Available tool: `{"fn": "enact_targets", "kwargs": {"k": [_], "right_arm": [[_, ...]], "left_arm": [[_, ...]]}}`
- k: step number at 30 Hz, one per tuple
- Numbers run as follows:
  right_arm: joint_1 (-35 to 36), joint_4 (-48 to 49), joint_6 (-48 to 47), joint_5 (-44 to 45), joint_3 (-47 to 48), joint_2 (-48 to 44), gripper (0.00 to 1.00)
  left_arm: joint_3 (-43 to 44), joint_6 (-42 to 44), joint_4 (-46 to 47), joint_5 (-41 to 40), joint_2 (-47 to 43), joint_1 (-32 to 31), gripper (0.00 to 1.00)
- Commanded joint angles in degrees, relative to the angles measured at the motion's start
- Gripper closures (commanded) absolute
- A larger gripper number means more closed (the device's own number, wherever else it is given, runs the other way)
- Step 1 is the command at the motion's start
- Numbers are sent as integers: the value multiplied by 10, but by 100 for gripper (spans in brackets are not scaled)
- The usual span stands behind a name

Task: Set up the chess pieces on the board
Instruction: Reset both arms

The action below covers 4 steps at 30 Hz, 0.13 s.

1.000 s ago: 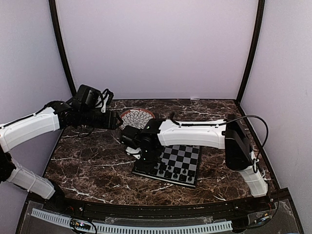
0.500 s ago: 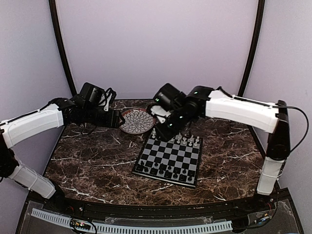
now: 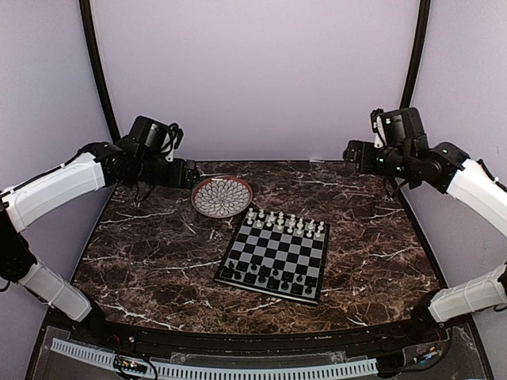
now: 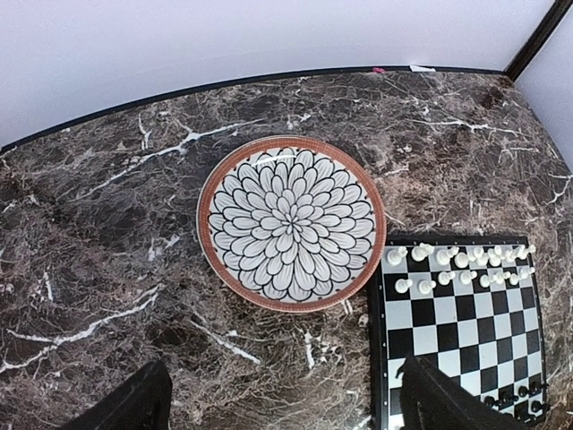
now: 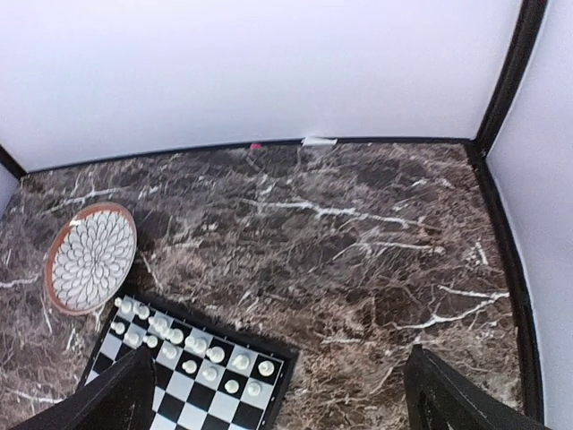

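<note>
At the far left, we found the left gripper (image 3: 188, 173) hanging in the air above the marble table (image 3: 158, 261), apart from everything. In its wrist view its fingers (image 4: 134, 408) stood wide, with nothing between them.

Just to its right lay the round flower-patterned plate (image 4: 291, 224). We could see no chessman on it, nor any loose on the marble around it.

Next came the board (image 3: 277, 255), flat near the middle of the table, its far-left corner just beside the plate. The white pieces (image 3: 285, 223) stood upright in two lines along the far edge, and the black pieces (image 3: 265, 279) lined the near edge, with the middle squares bare. They were too small for us to count, or to say that each kind sat on its proper square. The black ones were hard to pick out against the dark checks.

At the far right, the right gripper (image 3: 350, 152) hovered high near the back corner, well apart from the board. Its fingers (image 5: 452, 399) were spread wide and carried nothing.

We judged the setup finished or nearly so, with little left beyond checking the ranks for gaps.
</note>
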Motion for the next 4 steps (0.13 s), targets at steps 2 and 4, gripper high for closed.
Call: {"fn": "enact_targets", "kwargs": {"k": [2, 4], "right_arm": [[-5, 57, -10, 82, -9, -6, 2], [-6, 51, -3, 87, -4, 11, 2]], "left_arm": [[30, 13, -25, -31, 10, 3, 8], [41, 18, -22, -33, 18, 3, 2]]}}
